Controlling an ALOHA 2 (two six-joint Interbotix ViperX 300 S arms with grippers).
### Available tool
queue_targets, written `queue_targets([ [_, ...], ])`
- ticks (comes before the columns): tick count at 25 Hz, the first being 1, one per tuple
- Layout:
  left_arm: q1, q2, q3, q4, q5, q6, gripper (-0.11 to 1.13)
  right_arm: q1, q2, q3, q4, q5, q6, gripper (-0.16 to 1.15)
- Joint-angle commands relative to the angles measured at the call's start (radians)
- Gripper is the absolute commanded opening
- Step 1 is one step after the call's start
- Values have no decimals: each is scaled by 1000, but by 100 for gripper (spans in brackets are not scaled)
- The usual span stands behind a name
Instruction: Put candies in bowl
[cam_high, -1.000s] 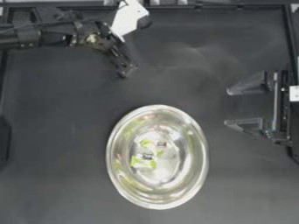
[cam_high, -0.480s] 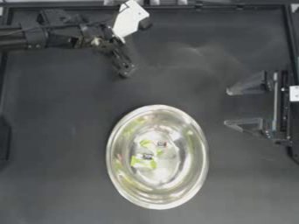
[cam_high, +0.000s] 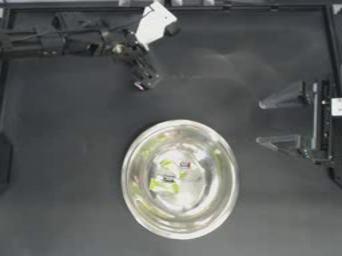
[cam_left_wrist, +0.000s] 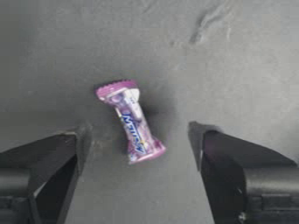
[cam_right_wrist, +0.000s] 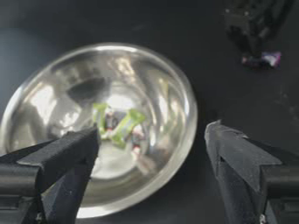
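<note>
While arm barely shifts since earlier: left pincer (cam_left_wrist: 137, 175) lower, jaws wide, empty
Purple candy (cam_left_wrist: 130, 121): flat on desk (cam_left_wrist: 245, 65), long axis running between jaws
Right pincer (cam_high: 267, 122): parked, spread wide

Your right hand (cam_right_wrist: 152, 148) hangs with its jaws spread wide off to the side of the silver bowl (cam_right_wrist: 175, 83). Inside the bowl you see yellow-green candies (cam_right_wrist: 119, 122) lying together near the middle. Farther off on the dark bench (cam_right_wrist: 175, 26), the left hand (cam_right_wrist: 257, 54) sits low at a purple candy (cam_right_wrist: 269, 58).

Overhead view — wrist views close, table-facing.
</note>
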Motion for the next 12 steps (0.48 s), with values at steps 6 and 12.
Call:
queue_targets([
  [6, -2, -15, -25, 3, 2, 5, 97, 0, 0, -15, -5, -8, 3, 100],
  [12, -2, -5, -25, 2, 3, 6, 86, 0, 0, -15, -6, -8, 3, 100],
])
